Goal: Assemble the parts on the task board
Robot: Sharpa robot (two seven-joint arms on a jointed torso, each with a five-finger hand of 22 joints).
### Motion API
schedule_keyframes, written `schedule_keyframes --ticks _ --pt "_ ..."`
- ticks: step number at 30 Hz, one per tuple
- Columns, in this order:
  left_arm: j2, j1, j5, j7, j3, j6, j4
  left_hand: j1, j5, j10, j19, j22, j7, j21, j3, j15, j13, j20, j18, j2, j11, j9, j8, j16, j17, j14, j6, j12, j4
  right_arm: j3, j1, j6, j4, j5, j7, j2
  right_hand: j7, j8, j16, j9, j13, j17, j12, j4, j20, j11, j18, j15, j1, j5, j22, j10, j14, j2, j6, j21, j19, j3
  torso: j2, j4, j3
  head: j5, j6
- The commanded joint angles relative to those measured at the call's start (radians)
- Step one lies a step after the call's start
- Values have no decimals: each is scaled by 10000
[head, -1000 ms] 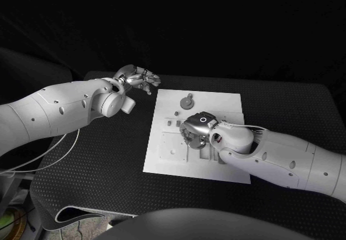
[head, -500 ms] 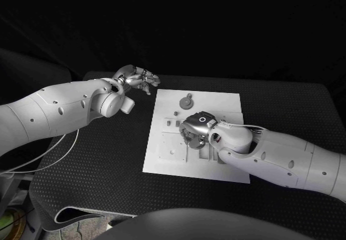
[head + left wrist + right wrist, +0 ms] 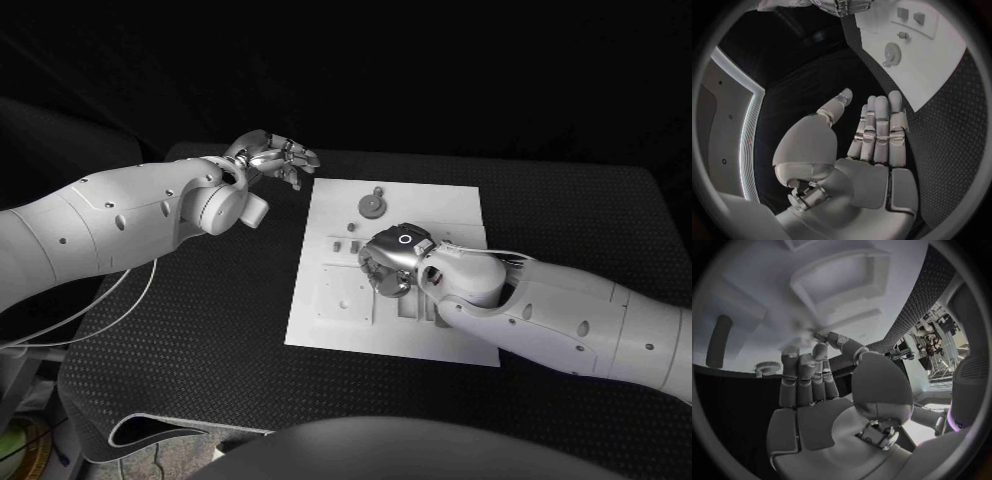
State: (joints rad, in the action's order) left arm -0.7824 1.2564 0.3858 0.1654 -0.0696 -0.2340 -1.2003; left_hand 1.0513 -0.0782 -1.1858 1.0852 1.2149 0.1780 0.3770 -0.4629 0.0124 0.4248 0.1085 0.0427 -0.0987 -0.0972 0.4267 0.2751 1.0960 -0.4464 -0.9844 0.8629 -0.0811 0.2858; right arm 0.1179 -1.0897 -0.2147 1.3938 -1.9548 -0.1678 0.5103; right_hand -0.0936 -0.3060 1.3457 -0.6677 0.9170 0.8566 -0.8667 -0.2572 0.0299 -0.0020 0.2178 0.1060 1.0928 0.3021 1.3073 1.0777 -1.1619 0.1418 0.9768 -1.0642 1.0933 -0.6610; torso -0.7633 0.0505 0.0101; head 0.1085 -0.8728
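The white task board [image 3: 329, 318] lies in the middle of the black table. A round grey part with a small knob [image 3: 375, 205] lies near the board's far edge, also seen as the round part [image 3: 892, 51]. My right hand [image 3: 392, 262] is low over the board's middle, fingertips [image 3: 811, 356] down against the board [image 3: 754, 280]. The spot at the fingertips is blurred, so whether they pinch a part is unclear. A small gear [image 3: 768, 369] lies close by. My left hand [image 3: 274, 155] hovers off the board's far left corner, flat and holding nothing [image 3: 873, 135].
Small grey pieces [image 3: 346, 235] and raised blocks [image 3: 911, 16] sit on the board [image 3: 942, 65]. A dark cylinder-like part lies on the board. A white cable [image 3: 101, 310] loops over the table's left edge under my left arm.
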Motion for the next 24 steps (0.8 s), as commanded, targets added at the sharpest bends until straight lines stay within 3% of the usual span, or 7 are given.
schedule_keyframes --ticks 1,24 --pt "14 10 61 33 6 128 -6 10 -6 95 92 16 79 -45 65 -15 16 7 255 12 8 -15 -56 -69 -18 -66 -32 46 15 33 47 -95 -16 131 21 73 -86 -77 49 -73 -21 -6 -78 -91 72 -48 440 45 -14 2 173 101 -70 -104 235 -45 46 -1 3 6 4 -28 2" --pt "6 9 73 4 5 170 0 13 -7 98 97 18 92 -54 68 -16 29 5 254 7 8 -22 -68 -75 -21 -71 -64 48 11 28 48 -605 265 521 176 463 -41 -106 67 -128 -78 -10 -90 -115 103 -94 440 90 -55 3 165 217 -163 -157 348 -84 115 -4 10 -9 8 -17 2"
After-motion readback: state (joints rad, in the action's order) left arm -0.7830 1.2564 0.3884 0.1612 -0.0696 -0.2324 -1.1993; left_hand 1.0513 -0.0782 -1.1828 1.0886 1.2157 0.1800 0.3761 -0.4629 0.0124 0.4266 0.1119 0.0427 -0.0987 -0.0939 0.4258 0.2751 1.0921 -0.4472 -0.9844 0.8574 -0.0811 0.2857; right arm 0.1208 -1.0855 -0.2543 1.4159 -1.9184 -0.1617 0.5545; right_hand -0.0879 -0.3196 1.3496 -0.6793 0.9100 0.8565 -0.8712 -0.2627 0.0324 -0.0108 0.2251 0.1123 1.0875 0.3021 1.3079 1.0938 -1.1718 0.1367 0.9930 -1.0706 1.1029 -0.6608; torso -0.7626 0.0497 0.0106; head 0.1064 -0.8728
